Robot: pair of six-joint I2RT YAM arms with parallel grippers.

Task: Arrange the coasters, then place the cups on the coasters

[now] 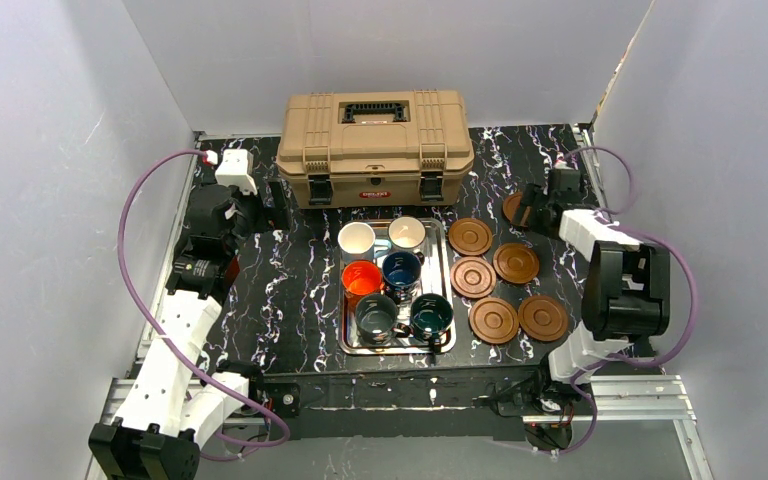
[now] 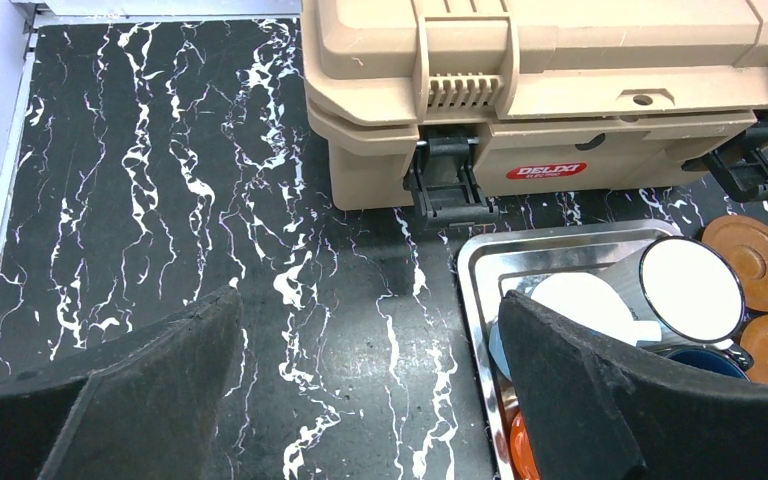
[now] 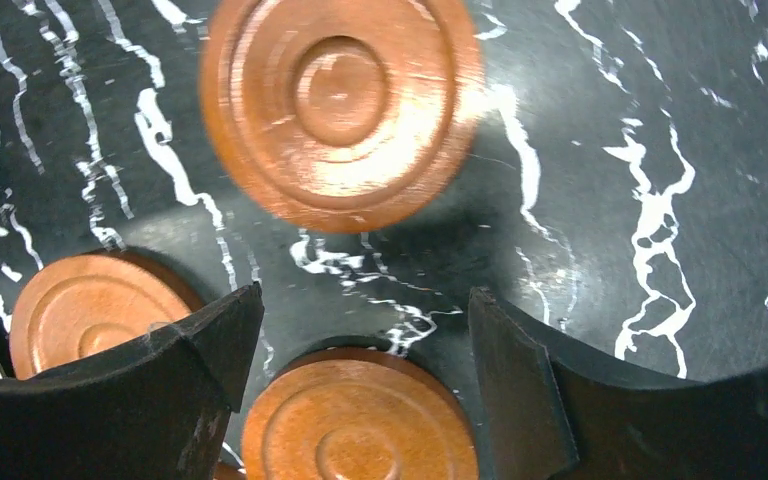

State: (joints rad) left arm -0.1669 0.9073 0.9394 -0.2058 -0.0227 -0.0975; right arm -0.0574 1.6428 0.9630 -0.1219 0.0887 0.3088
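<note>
Several brown coasters [image 1: 493, 320] lie on the black table right of the steel tray [image 1: 446, 290]. One more coaster [image 1: 511, 206] shows partly beside my right gripper [image 1: 534, 210]. In the right wrist view that gripper [image 3: 360, 310] is open and holds nothing. A blurred coaster [image 3: 340, 105] lies ahead of its fingertips and another coaster [image 3: 360, 425] sits on the table beneath the gap. The tray holds the cups: two cream [image 1: 357, 238], orange [image 1: 362, 279], navy [image 1: 401, 269], grey-green [image 1: 375, 315] and teal [image 1: 431, 315]. My left gripper [image 2: 370, 300] is open over bare table left of the tray.
A tan toolbox [image 1: 375, 145] stands at the back, just behind the tray. White walls close in the left, right and far sides. In the left wrist view the tray's corner [image 2: 480, 262] sits close to the toolbox latch [image 2: 447, 180].
</note>
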